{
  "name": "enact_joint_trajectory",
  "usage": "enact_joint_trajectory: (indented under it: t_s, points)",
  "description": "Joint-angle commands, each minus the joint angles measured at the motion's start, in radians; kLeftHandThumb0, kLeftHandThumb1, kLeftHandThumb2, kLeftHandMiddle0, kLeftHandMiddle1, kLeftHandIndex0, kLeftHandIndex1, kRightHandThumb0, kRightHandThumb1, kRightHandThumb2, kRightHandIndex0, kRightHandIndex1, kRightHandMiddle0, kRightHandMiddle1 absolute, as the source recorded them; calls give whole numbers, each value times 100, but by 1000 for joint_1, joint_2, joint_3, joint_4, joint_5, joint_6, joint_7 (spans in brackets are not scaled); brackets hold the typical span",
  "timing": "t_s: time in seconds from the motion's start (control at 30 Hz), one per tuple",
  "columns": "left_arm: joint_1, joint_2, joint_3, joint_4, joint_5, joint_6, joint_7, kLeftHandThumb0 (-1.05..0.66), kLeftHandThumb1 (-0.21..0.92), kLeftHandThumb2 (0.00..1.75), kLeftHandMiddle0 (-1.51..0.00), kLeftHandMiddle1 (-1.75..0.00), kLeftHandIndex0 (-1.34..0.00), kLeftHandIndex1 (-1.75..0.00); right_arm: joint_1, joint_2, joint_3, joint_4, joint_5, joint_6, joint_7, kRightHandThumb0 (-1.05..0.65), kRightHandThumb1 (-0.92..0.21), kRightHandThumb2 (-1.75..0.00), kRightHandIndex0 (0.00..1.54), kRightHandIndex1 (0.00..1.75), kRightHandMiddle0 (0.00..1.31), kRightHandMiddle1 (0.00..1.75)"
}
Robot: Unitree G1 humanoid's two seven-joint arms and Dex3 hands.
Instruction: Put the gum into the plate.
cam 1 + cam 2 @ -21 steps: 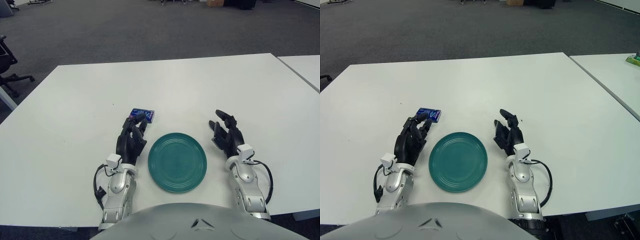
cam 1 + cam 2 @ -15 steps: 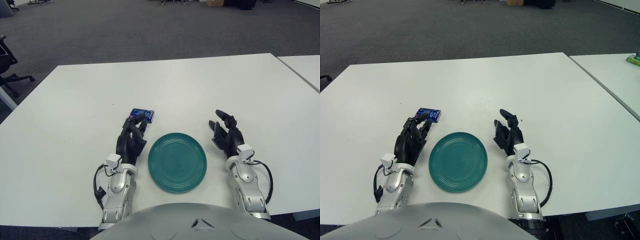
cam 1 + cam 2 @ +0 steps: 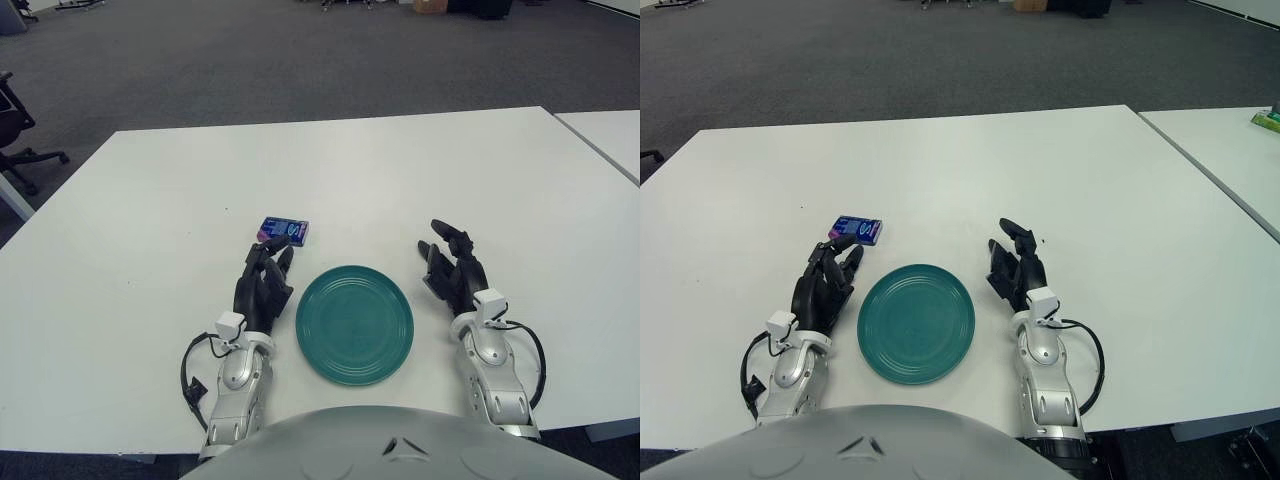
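Gum (image 3: 284, 231): small flat blue pack on table, just beyond left robot hand (image 3: 262, 290), fingers relaxed, empty.

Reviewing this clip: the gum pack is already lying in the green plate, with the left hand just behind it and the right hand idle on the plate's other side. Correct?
Not quite. The gum pack lies on the white table, beyond the empty green plate, not in it; the left eye view shows this. The left hand is just behind the pack, and the right hand shows on the plate's other side.
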Motion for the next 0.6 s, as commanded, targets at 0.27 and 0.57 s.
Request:
enact_joint_trajectory:
  t_s: [0.27, 0.57]
  points:
    - [14, -31, -22, 18, 84, 9, 55, -94, 92, 88, -51, -5, -17, -103, 31, 5, 31, 57, -7, 40, 7, -72, -92, -87, 48, 1, 0, 67]
    - [-158, -47, 9, -256, 151, 169, 138, -88, 92, 84, -59, -9, -20, -105, 3, 10, 16, 95, 11, 30, 9, -70, -92, -87, 50, 2, 0, 70]
